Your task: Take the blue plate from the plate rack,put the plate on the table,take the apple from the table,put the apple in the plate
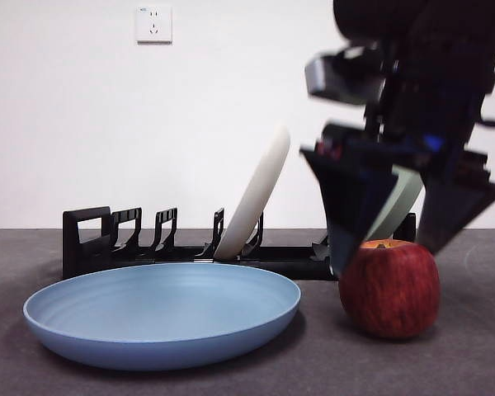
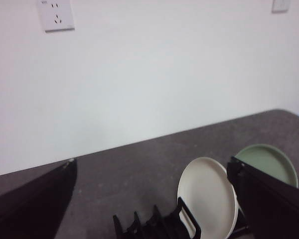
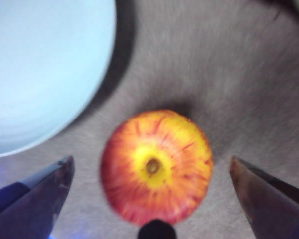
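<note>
the table (image 1: 478, 363) is a flat dark grey surface with a fine matte grain, running back to a plain white wall that carries a white socket plate (image 1: 153, 24). on the table lies the blue plate (image 1: 161, 318), a wide, shallow, round dish in matte light blue with faint concentric rings inside and a softly raised rim; it sits flat, out of the rack and in front of it. behind it stands the plate rack (image 1: 115, 243), long, low and black, of smooth plastic with upright slotted dividers and a squared loop handle at one end. a cream-white plate (image 1: 256, 194) leans tilted in one slot, thin and smooth-edged, and a pale green plate (image 2: 269, 162) stands in the rack beside it, mostly hidden in the front view by the arm. the right gripper (image 1: 396, 231) hangs over the apple, its two black wedge-shaped jaws spread wide, one tip on each side of the fruit and neither touching it. the apple (image 1: 390, 289) rests on the table just beside the blue plate, apart from its rim; it is blocky and dark red, and from above its skin shows red streaks fading into a yellow-orange patch around the stem hollow. the left gripper (image 2: 149, 199) is held up high above the rack, jaws wide apart and holding nothing.
</note>
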Controlling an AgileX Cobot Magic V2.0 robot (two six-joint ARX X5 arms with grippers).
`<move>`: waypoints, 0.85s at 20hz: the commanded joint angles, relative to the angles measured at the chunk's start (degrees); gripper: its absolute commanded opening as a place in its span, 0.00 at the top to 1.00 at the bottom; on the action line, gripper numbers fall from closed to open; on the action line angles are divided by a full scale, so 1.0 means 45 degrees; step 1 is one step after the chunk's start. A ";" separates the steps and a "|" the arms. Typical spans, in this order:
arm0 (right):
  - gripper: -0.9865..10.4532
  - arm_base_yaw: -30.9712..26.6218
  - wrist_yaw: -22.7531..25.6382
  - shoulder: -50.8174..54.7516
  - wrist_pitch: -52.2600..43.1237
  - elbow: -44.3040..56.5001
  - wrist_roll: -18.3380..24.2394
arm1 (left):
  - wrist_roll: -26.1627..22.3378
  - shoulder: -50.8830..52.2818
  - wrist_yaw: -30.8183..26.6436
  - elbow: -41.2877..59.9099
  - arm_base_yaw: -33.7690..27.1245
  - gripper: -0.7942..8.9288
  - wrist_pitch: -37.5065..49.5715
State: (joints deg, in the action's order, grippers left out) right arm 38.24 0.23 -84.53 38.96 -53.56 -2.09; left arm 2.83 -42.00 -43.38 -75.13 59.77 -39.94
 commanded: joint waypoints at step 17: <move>0.92 0.0622 0.0087 -0.0899 0.0981 -0.3002 -0.1005 | 0.0131 -0.0019 -0.0151 -0.0005 -0.0034 0.40 -0.0753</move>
State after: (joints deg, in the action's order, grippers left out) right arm 40.71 0.78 -89.03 43.68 -66.17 -5.76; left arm 3.05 -42.15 -44.01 -75.13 59.77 -43.35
